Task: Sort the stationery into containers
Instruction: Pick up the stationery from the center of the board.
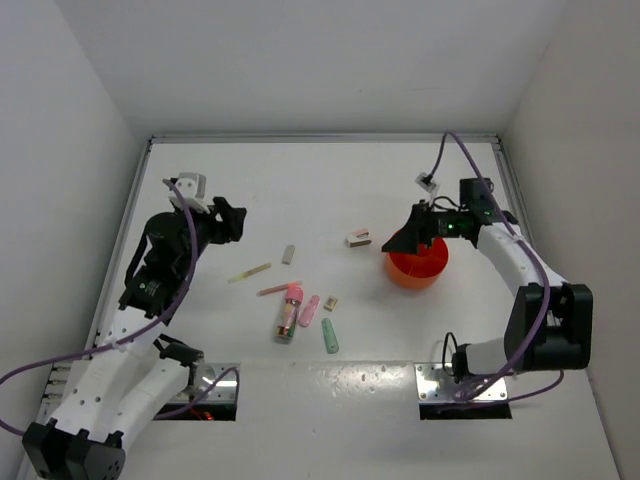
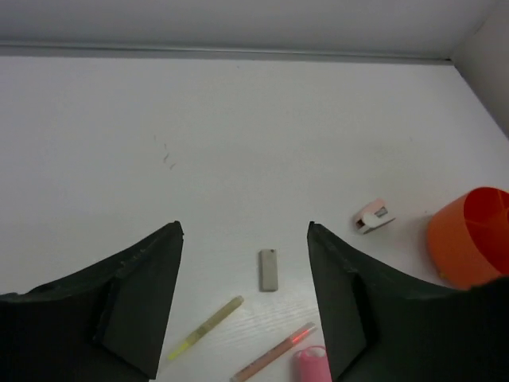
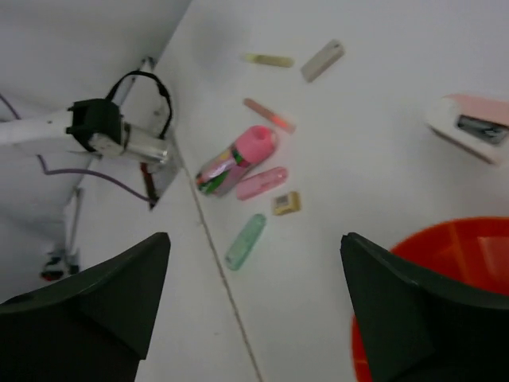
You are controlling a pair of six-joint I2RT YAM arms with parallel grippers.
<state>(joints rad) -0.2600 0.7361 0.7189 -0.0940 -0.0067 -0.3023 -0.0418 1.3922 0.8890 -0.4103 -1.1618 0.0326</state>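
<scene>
Grey and small, the block (image 2: 270,270) lies on the table (image 2: 238,143) well below the left gripper (image 2: 245,231), seen between its spread, empty jaws, long axis pointing away; the right arm (image 1: 510,255) is well apart.

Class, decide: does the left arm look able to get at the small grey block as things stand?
Probably yes. The left gripper is open and pointed out over the grey block, which lies alone well below it; the yellow stick lies apart, so nothing seems to block the way.
</scene>
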